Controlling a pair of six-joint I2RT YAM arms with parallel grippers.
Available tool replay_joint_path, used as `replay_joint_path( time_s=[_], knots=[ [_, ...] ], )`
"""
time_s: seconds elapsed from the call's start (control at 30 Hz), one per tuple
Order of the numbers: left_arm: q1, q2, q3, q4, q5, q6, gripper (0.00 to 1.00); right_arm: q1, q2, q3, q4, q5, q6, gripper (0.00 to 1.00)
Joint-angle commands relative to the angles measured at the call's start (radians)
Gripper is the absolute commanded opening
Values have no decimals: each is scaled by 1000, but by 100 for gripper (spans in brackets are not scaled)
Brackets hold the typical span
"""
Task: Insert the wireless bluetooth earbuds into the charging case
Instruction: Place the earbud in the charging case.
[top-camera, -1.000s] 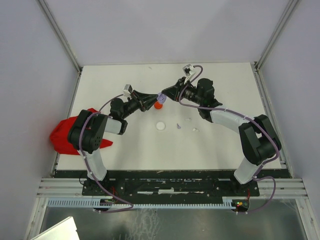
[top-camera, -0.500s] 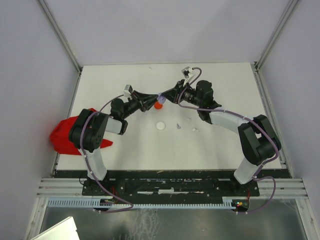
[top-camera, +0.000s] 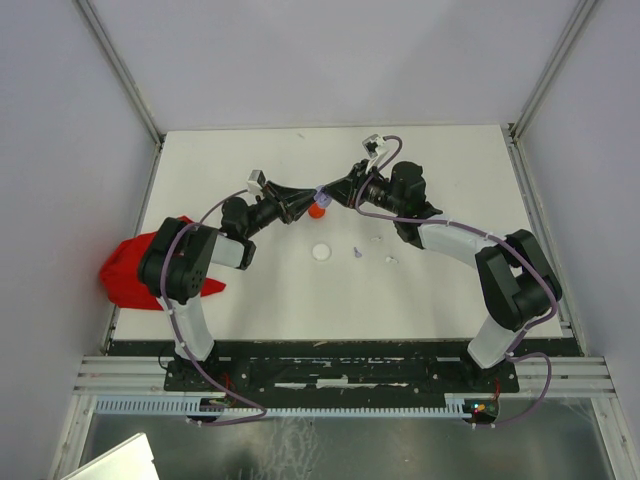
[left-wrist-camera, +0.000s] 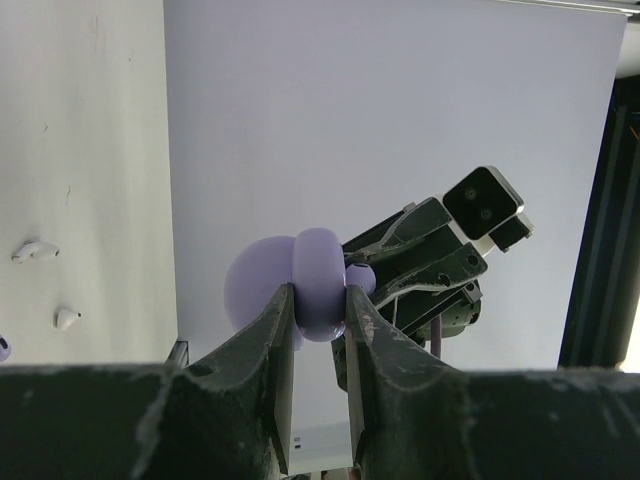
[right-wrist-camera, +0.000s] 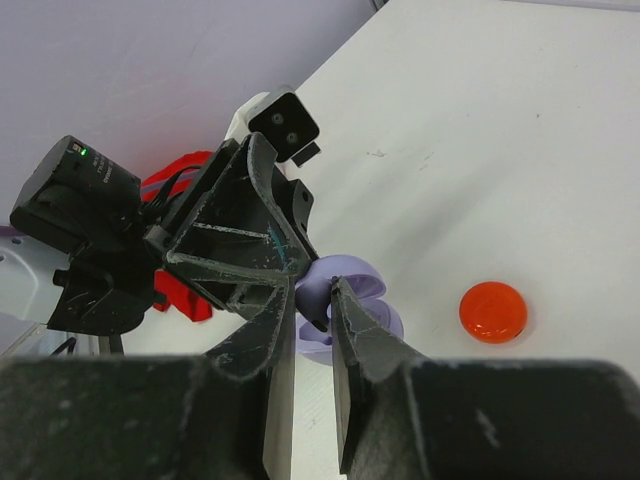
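Note:
My left gripper (top-camera: 305, 203) is shut on an open lilac charging case (top-camera: 320, 192) and holds it above the table. The case shows between its jaws in the left wrist view (left-wrist-camera: 320, 280). My right gripper (top-camera: 336, 189) is shut on a lilac earbud (right-wrist-camera: 313, 304) and holds it right at the case's (right-wrist-camera: 358, 277) opening. The earbud (left-wrist-camera: 360, 278) touches the case rim. Another lilac earbud (top-camera: 354, 252) and two white earbuds (top-camera: 377, 239) (top-camera: 391, 260) lie on the table.
A red round disc (top-camera: 317, 210) lies under the grippers, also in the right wrist view (right-wrist-camera: 493, 312). A white round disc (top-camera: 321, 252) lies nearer. A red cloth (top-camera: 130, 268) lies at the table's left edge.
My right gripper has edged slightly toward the case with the lilac earbud. The left gripper and the case have stayed in place.

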Motion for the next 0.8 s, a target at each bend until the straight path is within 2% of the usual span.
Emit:
replay_joint_path(
  time_s=[0.0,0.77],
  knots=[
    [-6,8,33,87,-12,-52,3,6,-39,1,55,1,9,3],
    [-7,10,40,116,-22,-72,3,9,-20,-5,49,23,11,3]
  ],
)
